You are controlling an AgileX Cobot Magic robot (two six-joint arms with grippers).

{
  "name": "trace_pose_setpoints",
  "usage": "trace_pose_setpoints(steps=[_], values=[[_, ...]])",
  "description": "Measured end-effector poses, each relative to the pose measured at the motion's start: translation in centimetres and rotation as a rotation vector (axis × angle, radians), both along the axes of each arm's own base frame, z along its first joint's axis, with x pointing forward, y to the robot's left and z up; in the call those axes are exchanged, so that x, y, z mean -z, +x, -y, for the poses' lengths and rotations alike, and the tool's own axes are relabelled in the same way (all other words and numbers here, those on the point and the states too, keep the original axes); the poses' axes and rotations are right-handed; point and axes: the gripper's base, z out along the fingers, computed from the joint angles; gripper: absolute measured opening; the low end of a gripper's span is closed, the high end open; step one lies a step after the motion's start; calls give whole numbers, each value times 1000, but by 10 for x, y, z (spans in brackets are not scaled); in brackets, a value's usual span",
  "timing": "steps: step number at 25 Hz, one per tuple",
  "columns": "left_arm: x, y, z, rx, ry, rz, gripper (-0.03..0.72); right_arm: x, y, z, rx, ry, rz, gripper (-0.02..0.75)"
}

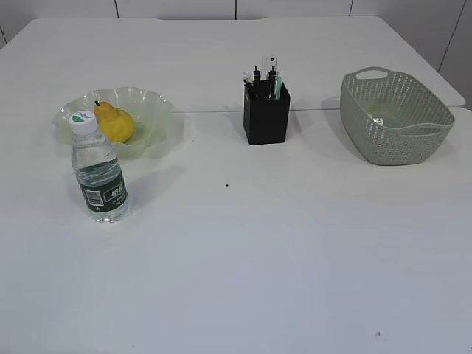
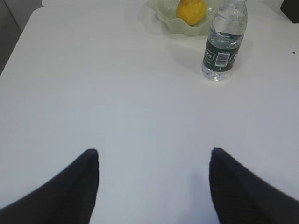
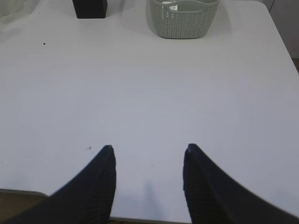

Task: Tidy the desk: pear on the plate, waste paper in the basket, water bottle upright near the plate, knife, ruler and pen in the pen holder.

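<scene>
While nothing is held, exterior view: pear point(image 1: 115, 122) lies on plate point(image 1: 151, 103) at upper left, bottle point(image 1: 99, 172) upright beside it; holder point(image 1: 266, 113) filled, basket point(image 1: 395, 116) right.

Left wrist view: left gripper point(image 2: 154, 161) spread, empty; a careless sweep could topple the bottle.

Right wrist view: right gripper point(image 3: 148, 154) parted, empty; only here, the desk's near edge.

In the left wrist view the top edge cuts off the plate point(image 2: 187, 25), the pear point(image 2: 191, 10) and the water bottle point(image 2: 224, 39) cap. The right wrist view crops the pen holder point(image 3: 89, 8) and basket point(image 3: 184, 21). Something pale, perhaps paper, lies inside, too small to tell.
</scene>
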Motion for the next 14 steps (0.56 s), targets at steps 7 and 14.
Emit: trace_pose_setpoints(steps=[7,14], values=[[0,0,0,0,0,0,520,0,0,0,1,-1,0,356],[0,0,0,0,0,0,519,0,0,0,1,-2,0,356]])
